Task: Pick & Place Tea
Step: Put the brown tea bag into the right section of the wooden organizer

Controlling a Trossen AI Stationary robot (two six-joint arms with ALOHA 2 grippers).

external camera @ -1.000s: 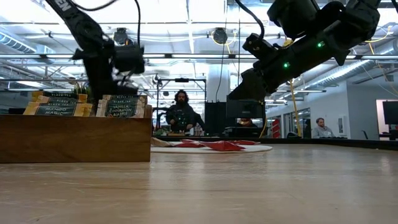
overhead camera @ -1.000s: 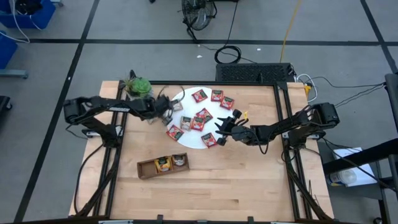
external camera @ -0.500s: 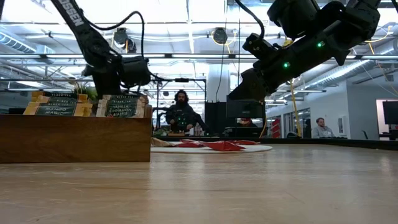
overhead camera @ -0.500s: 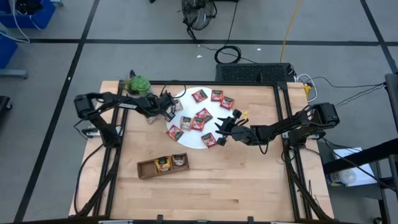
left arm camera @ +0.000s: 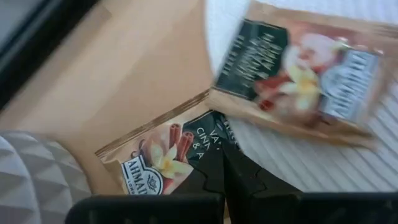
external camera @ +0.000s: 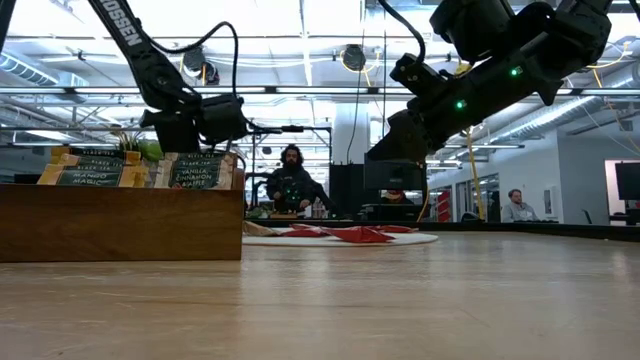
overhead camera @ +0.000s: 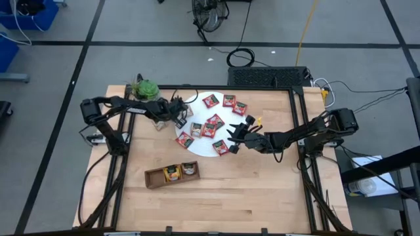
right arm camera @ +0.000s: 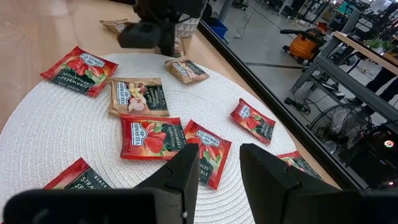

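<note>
Over the last second the left gripper point(overhead camera: 178, 113) has come down at the left rim of the white disc point(overhead camera: 197, 148), and now sits at that rim. Its fingers are pressed fully together on the corner of a vanilla-cinnamon sachet point(left arm camera: 163, 157), which lies partly on bare wood beside the disc, next to another brown sachet point(left arm camera: 298, 74) on the woven surface. This suggests the gripper is about to open there, for a release or a fresh grip. The right gripper point(overhead camera: 237, 134) has not shifted in that time; it hangs over the disc's right side with its fingers partly apart and nothing between them, above the red sachets point(right arm camera: 147, 138). Most of the tea is scattered across the disc, while two of the tray's compartments already hold sachets and the leftmost appears empty. Between disc and tray the bench point(overhead camera: 262, 190) lies bare, leaving an open route for the left arm. The plant pot stands close behind that arm, and the bench's left edge is near, so room is tighter there.
</note>
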